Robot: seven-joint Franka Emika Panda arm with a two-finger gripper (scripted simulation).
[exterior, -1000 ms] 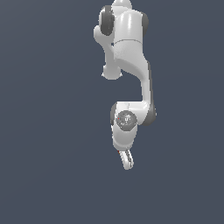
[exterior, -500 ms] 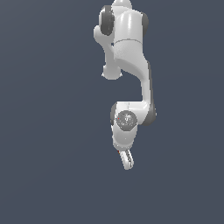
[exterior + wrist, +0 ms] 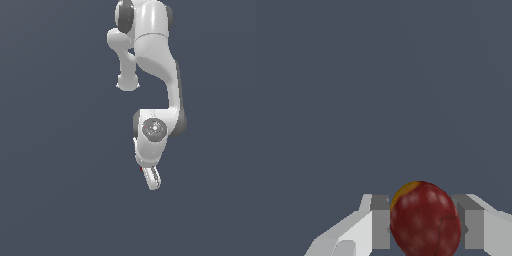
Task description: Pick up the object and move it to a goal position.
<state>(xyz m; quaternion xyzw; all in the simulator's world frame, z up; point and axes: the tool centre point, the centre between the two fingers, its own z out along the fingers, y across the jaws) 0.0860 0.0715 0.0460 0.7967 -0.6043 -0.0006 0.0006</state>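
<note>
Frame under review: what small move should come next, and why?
Probably keep the end effector shut and begin carrying toward the goal. The wrist view shows the dark red object sitting between the two fingers, which appear to press on both its sides. No goal marker shows in either view, so the direction cannot be told.

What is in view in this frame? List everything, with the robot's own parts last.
Dark red, roughly round lump: one, dark red with pale speckles and a small orange-yellow patch on one end, between the two fingers; in the exterior view only a red speck shows beside the gripper.
Plain floor: one, flat dark grey-blue, fills the background of both views.
White robot arm: one, white with dark grey joints, reaching down the exterior view's middle.
White gripper: one, white with grey finger pads, shut on the lump.
</note>
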